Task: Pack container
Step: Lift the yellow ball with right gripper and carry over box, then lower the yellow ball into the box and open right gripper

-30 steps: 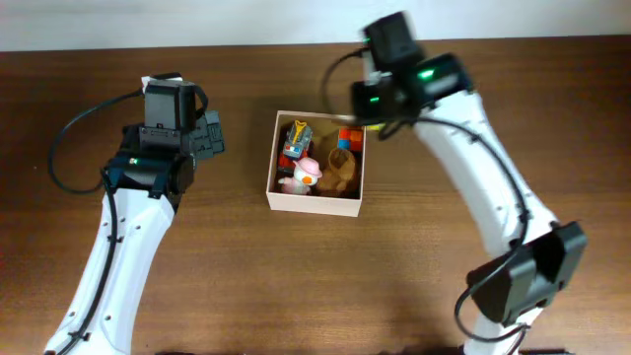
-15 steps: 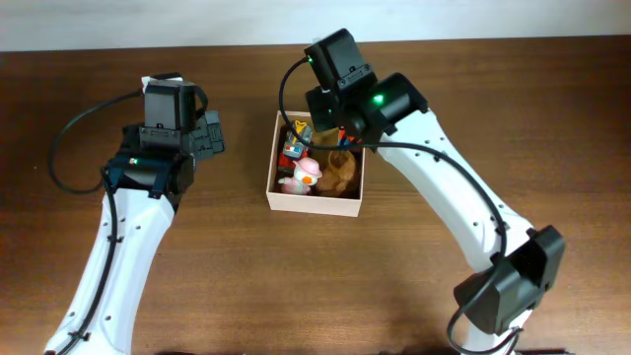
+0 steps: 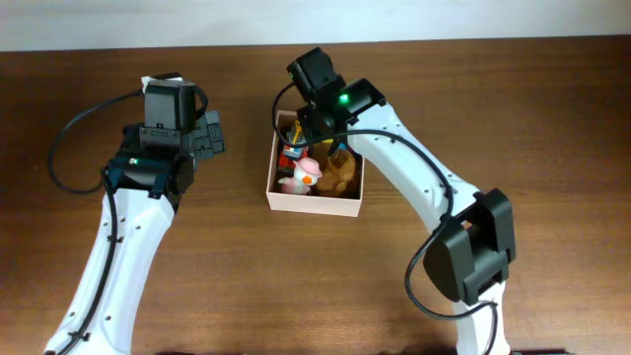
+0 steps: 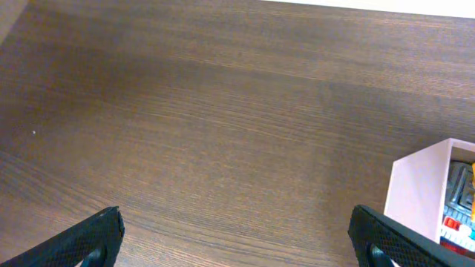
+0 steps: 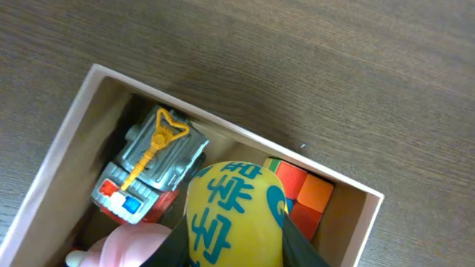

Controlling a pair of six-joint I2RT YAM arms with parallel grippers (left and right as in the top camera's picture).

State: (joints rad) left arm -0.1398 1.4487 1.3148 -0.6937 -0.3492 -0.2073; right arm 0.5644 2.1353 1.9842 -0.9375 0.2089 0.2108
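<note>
The container [image 3: 315, 204] is a square white-walled box with a tan inside, at the middle of the table. In it lie a silver and red toy truck [image 5: 145, 170], a pink toy [image 3: 308, 174], a brown toy [image 3: 340, 176] and red and orange blocks [image 5: 308, 194]. My right gripper [image 5: 234, 230] is shut on a yellow toy with blue characters [image 5: 231, 215] and holds it over the box's far side. In the overhead view the arm [image 3: 325, 94] hides that toy. My left gripper [image 4: 237, 241] is open and empty over bare wood, left of the container [image 4: 419, 189].
The dark wooden table [image 3: 227, 286] runs all round the box. A pale wall edge [image 3: 296, 20] borders the far side. The right arm [image 3: 414, 187] reaches across the table's right half over the box's right side.
The right arm has swung left from the box's far right corner to above its far left part, carrying the yellow toy. The left arm has not moved.
</note>
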